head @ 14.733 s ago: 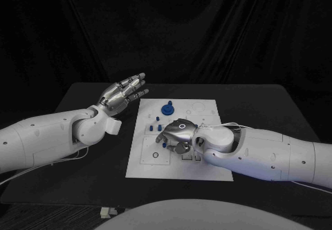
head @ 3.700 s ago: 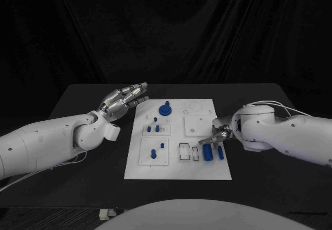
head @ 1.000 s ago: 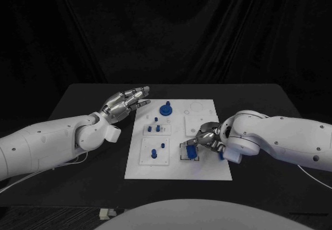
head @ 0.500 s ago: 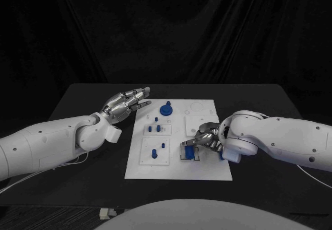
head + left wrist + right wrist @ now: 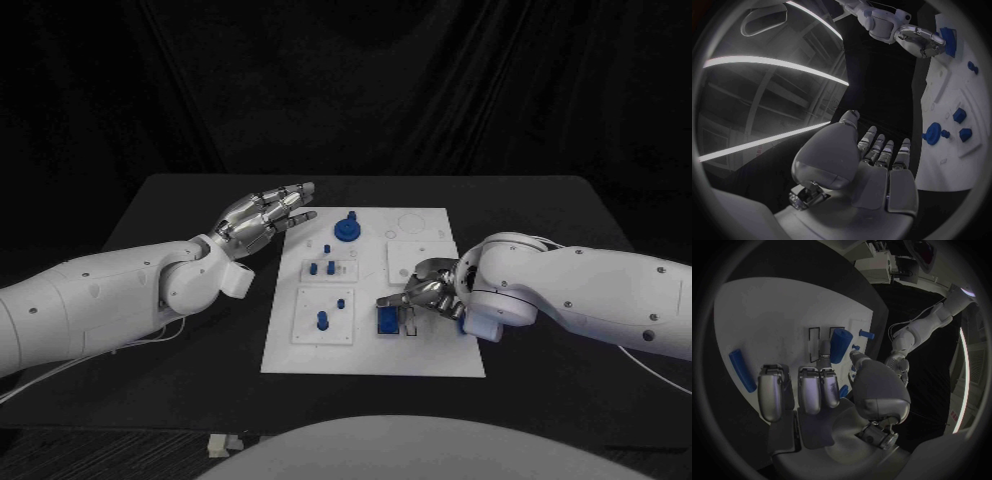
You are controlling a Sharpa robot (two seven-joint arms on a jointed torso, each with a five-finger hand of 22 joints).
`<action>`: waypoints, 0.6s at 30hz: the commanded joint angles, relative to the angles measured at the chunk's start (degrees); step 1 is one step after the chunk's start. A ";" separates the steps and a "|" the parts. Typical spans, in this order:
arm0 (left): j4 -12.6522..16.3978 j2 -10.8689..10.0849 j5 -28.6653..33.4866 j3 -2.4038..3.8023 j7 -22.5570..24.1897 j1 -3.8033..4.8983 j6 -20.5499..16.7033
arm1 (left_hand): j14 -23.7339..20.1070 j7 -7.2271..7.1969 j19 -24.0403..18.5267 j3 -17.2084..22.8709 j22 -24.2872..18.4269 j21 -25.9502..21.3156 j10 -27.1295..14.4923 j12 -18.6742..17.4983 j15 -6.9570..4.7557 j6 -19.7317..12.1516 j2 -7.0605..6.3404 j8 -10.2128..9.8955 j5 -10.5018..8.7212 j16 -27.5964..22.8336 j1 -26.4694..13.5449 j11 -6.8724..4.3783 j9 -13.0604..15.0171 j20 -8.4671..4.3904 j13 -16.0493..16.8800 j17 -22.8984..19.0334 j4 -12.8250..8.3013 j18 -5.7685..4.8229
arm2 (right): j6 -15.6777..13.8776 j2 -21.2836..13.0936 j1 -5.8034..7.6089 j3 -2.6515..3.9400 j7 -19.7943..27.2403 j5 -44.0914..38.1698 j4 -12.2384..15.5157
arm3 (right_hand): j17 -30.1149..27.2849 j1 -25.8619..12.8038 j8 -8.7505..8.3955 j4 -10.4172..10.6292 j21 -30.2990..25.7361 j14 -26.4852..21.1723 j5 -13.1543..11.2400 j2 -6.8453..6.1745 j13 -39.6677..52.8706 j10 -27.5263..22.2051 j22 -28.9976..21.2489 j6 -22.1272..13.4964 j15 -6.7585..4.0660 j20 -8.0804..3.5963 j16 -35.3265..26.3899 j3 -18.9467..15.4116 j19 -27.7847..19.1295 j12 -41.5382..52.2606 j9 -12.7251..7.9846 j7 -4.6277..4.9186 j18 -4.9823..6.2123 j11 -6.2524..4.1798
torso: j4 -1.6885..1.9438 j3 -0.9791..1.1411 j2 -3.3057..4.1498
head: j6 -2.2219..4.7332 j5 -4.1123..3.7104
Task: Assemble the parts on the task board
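The right hand (image 5: 427,291) is pinching a blue block (image 5: 388,320) into its slot on the task board (image 5: 372,355) at lower centre (left hand (image 5: 264,215) is hovering, fingers spread and empty).

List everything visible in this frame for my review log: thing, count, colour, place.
table: one, black, under everything.
task board: one, white, middle of the table.
blue block: one, blue, in the board's near-right area, at the right robot hand's fingertips.
blue bar: one, blue, lying loose on the board beside the right robot hand.
round knob part: one, blue, at the board's far end.
small pegs: several, blue, standing in the board's left panels.
left robot hand: silver, raised beside the board's far-left corner, fingers spread, holding nothing.
right robot hand: silver, over the board's right side, touching the blue block.
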 commanded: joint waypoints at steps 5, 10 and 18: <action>0.01 0.17 0.09 0.06 0.45 -0.10 0.84 | 0.17 2.33 0.36 0.30 0.04 0.35 0.25 0.29 0.42 0.47 0.35 0.19 0.25 0.15 0.04 0.32 0.07 -0.18 0.05 0.02 0.04 0.15 | 0.70 0.02 -0.34 -0.08 -1.45 -0.44 -0.06 | 15.09 -0.77 0.70 1.19 -0.32 5.96 -4.41 -0.26 15.09 6.00 13.70 -0.63 0.43 0.29 0.32 -2.13 4.21 0.30 -0.26 -0.01 0.60 0.45 | 0.00 -0.01 0.00 | 0.01 0.08; -0.01 0.15 0.09 0.06 0.39 -0.11 0.87 | 0.17 2.35 0.37 0.39 0.05 0.36 0.25 0.36 0.44 0.50 0.34 0.22 0.25 0.18 0.06 0.33 0.07 -0.18 0.05 0.02 0.02 0.14 | 0.21 -0.09 -0.35 -0.08 -1.33 -0.44 -0.06 | 15.09 -1.15 0.98 2.20 -0.37 5.96 -6.12 -0.35 15.09 6.00 13.68 -0.78 0.42 0.29 0.32 -3.47 4.19 0.30 -0.33 -0.01 0.61 0.44 | 0.00 -0.01 0.00 | 0.01 0.12; -0.04 0.07 0.09 0.06 0.33 -0.12 0.88 | 0.16 2.35 0.39 0.41 0.08 0.37 0.24 0.37 0.45 0.51 0.34 0.23 0.25 0.17 0.06 0.33 0.07 -0.18 0.04 0.02 0.03 0.13 | -3.29 -1.09 -0.34 -0.08 0.69 -0.44 0.64 | 15.09 -1.59 1.45 3.01 -0.37 5.96 -5.98 -0.30 15.09 6.00 13.69 -0.62 0.39 0.27 0.32 -4.75 4.21 0.30 -0.23 -0.09 0.61 0.39 | 0.00 0.00 0.01 | 0.01 0.20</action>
